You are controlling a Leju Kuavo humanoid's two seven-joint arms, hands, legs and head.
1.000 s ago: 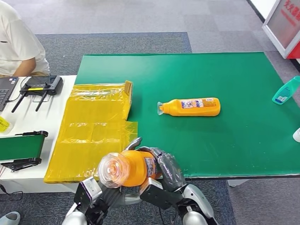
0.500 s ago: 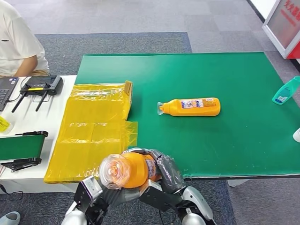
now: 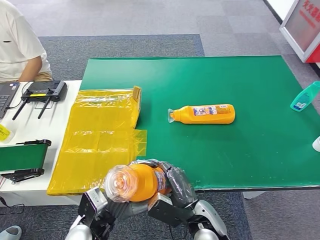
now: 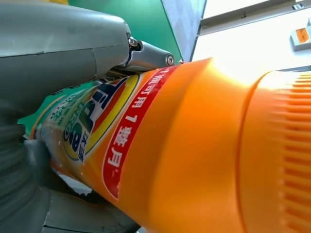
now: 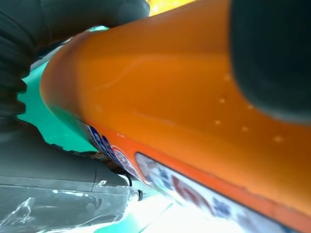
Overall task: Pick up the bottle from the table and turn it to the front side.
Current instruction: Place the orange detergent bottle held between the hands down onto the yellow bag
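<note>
My right robot hand [image 3: 177,184] gripping orange bottle [image 3: 141,181], left robot hand [image 3: 99,206] fingers closed underneath it, held off the green surface [image 3: 245,150], cap toward me

I note the held bottle [image 3: 132,182] lying on its side between my left hand [image 3: 113,207] and right hand [image 3: 177,187], at the table's [image 3: 234,160] near edge. A second bottle [image 3: 203,114] lies mid-table beyond, the bag [image 3: 98,140] to its left.

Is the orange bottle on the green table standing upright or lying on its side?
Lying on its side. The orange bottle rests lengthwise on the green table, its clear cap end toward the yellow bags.
</note>
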